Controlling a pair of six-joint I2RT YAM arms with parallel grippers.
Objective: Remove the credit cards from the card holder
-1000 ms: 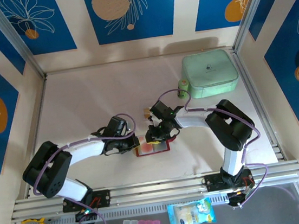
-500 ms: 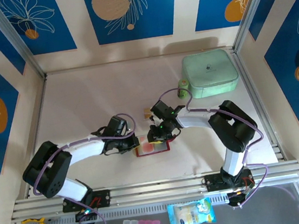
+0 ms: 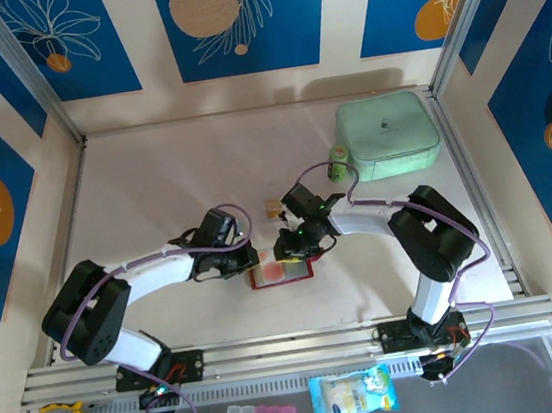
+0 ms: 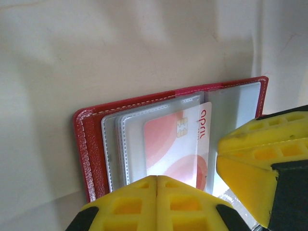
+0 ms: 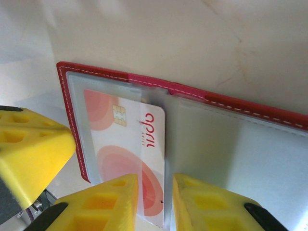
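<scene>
I see both arms folded inward from their bases, meeting mid-tabletop. The left tool (image 4: 157, 187) is nearly closed with something thin between its tips, over the open red card holder (image 4: 81, 144). The right tool (image 5: 155, 192) stands narrowly parted astride the edge of the credit card (image 5: 120, 144); I cannot confirm a grip. The card sits partly out of its sleeve. Bare tabletop (image 3: 152, 181) lies all round, with a mint-green case (image 3: 388, 135) at far right.

top: overhead, far | wrists: close, facing down | shared: card holder (image 4: 83, 149)

Pale tabletop (image 3: 152, 181) enclosed by blue leaf-patterned wall panels (image 3: 233, 20).
</scene>
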